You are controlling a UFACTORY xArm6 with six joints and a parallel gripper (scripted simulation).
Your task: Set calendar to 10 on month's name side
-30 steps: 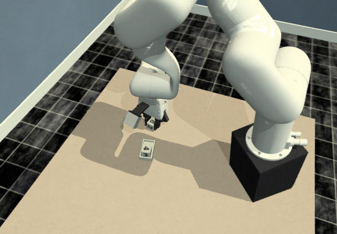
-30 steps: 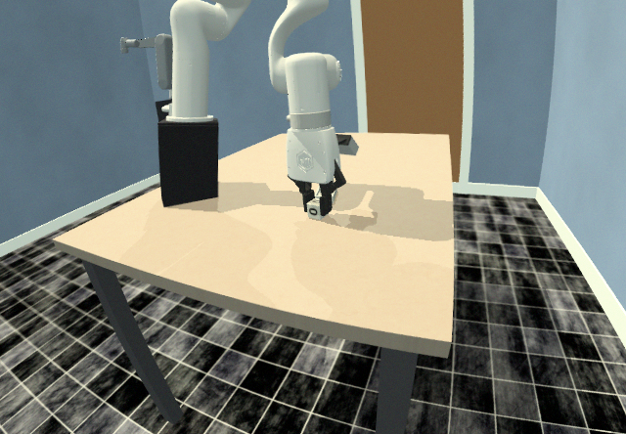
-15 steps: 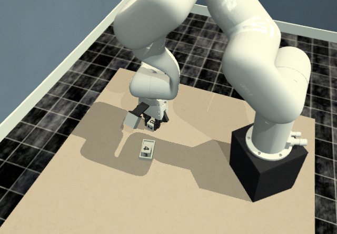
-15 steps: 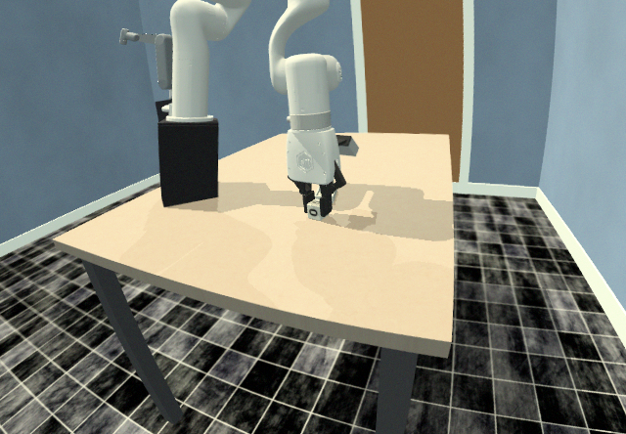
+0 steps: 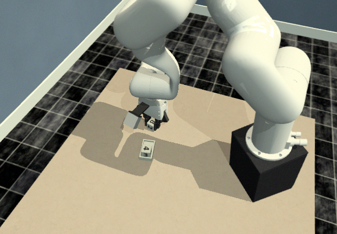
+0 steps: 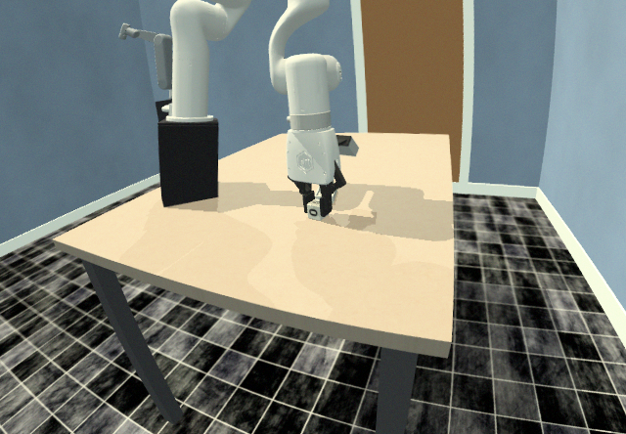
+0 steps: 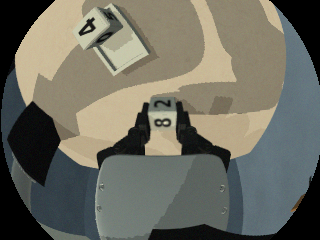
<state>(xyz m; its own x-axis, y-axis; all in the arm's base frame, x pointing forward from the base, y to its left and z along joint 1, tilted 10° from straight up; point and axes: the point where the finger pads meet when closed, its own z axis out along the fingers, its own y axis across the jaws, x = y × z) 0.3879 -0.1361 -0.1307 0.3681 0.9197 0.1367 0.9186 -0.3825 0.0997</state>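
White plastic-looking casing covers the arm [image 5: 249,54] [image 6: 189,65], which, in the top view, rises from a black block [image 5: 280,175] [image 6: 188,161] and reaches over the tan tabletop [image 5: 95,198] [image 6: 379,278] [image 7: 50,55]. Below its wrist the hand [image 5: 151,124] [image 6: 317,207] [image 7: 163,110] points downward, its dark fingers partly closed around a pale cube [image 5: 150,124] [image 6: 314,211] [image 7: 163,114] marked 8 and 2 on the faces in sight. Near that cube and apart from it, the calendar tray [image 5: 145,159] [image 7: 131,52] rests on the tabletop, partly in shadow, with the other cube [image 5: 146,149] [image 7: 91,29] at it, a 4 uppermost and another digit on the side. From the exterior view, the held cube shows a 0 low between the fingertips, close to the tabletop; whether it touches the surface, I cannot tell. Down the wrist view, one finger presses each side of the same cube, so the hand is roughly a third open and has hold of it, with 8 and 2 again readable, both turned sideways. Toward the upper left lies the tray, its bare floor partly visible; the other cube is over one end, showing a 4, a 0 and part of a third digit.
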